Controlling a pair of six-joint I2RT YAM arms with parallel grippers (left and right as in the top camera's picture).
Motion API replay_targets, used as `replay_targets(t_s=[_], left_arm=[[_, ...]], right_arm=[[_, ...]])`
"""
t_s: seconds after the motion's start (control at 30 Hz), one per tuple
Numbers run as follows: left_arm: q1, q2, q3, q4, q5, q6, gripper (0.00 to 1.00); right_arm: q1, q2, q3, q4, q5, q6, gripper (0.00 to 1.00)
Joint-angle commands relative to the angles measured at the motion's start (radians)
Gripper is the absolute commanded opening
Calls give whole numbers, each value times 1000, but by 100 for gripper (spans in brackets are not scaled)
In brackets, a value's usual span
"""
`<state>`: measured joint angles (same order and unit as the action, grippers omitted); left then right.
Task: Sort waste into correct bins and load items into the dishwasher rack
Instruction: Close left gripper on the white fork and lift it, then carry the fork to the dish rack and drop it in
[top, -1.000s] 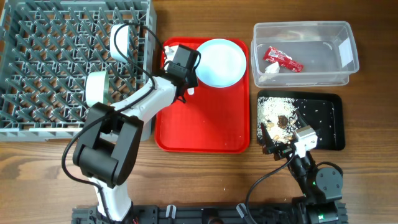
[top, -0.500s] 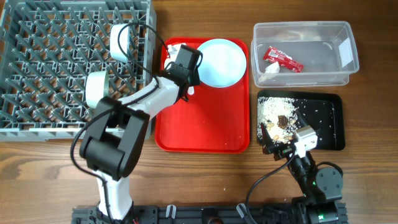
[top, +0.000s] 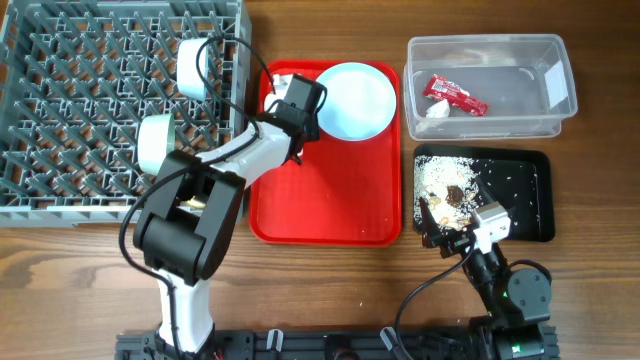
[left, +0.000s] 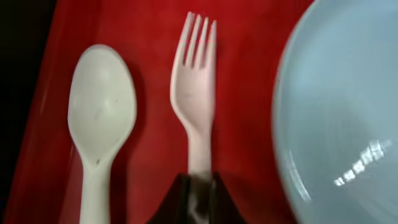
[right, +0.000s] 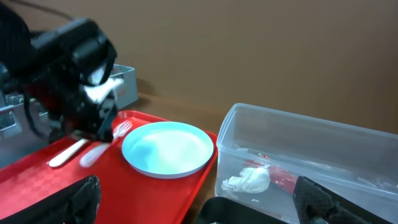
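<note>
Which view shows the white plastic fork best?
Left wrist: the white plastic fork is close up, with its tines clear and its handle pinched by the left gripper, beside the white plastic spoon. Right wrist shows it small and blurred; overhead, the left arm mostly hides it.

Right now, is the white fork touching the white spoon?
Apart. The left wrist view shows the spoon and the fork lying side by side, with a strip of bare red tray between them.
</note>
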<state>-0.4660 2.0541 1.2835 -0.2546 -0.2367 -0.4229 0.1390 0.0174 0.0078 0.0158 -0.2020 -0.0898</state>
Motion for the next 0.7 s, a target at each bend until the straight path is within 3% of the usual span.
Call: replay_targets(t_s=[0.0, 0.33, 0.67], left_arm=[[-6, 43, -34, -99, 23, 19, 4], [-6, -118, -34, -277, 90, 19, 4], [-5, -562, -34, -517, 43, 99, 4]], right_arm=[[-6, -13, -3, 3, -15, 13, 100], [-6, -13, -3, 3, -15, 14, 100], [-6, -13, -3, 3, -15, 14, 100]])
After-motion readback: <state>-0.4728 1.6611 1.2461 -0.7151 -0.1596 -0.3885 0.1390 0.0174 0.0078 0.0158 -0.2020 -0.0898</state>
